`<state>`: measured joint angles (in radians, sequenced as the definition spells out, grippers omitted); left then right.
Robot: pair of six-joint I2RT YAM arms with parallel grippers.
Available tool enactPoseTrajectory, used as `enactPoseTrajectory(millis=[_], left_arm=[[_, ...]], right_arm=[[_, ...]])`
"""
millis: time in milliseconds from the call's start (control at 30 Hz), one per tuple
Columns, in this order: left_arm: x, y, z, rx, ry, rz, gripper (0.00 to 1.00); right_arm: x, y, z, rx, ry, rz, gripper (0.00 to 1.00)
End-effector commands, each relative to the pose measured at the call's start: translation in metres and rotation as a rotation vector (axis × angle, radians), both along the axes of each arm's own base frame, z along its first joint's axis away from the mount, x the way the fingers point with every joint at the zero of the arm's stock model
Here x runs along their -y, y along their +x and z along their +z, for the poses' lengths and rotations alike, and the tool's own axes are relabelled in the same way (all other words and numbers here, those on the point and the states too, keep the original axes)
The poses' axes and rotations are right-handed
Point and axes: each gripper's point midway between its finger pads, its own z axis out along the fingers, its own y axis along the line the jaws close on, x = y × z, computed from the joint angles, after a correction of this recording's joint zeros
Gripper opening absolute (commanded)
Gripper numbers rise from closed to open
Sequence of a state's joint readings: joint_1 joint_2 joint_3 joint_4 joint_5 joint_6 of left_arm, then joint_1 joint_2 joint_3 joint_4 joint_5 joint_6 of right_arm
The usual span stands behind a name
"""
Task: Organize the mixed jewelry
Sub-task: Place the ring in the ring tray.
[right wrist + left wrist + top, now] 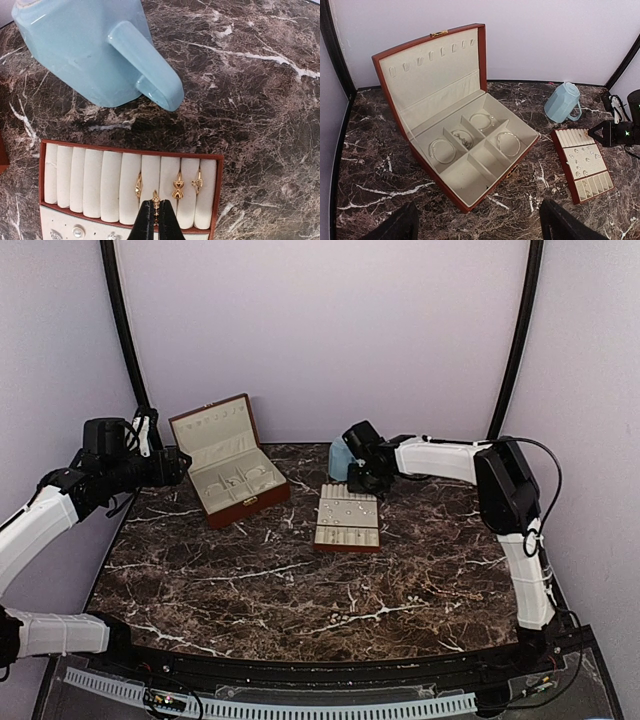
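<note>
In the right wrist view the mug (85, 50) is being cut off by the top edge, the tray (130, 148) by the bottom edge, and a gold piece (156, 196) is being partly hidden between the right gripper's (155, 217) closed tips. The left fingers (395, 227) are being cropped by their own view's bottom edge. From above, the jewelry (347, 506) on the tray is being shown too small to tell apart.

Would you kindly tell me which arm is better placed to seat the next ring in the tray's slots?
Right. The right hand is shut on a gold ring just over the tray and its ring rolls. The left hand hangs open by the box, holding nothing.
</note>
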<state>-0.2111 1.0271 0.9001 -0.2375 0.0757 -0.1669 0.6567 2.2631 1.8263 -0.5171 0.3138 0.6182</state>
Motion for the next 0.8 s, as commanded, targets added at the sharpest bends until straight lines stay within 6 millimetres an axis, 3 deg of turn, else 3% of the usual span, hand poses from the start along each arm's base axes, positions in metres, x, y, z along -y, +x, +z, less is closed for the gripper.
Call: enactPoseTrajectory(millis=[0, 767], left_arm=[[-0.005, -0.004, -0.006, -0.014, 0.019, 0.011, 0.86], [-0.007, -0.003, -0.006, -0.012, 0.028, 0.019, 0.86]], right_arm=[[0.01, 0.011, 0.0, 0.013, -0.034, -0.049, 0.0], [0.0, 0.011, -0.037, -0.064, -0.017, -0.044, 0.0]])
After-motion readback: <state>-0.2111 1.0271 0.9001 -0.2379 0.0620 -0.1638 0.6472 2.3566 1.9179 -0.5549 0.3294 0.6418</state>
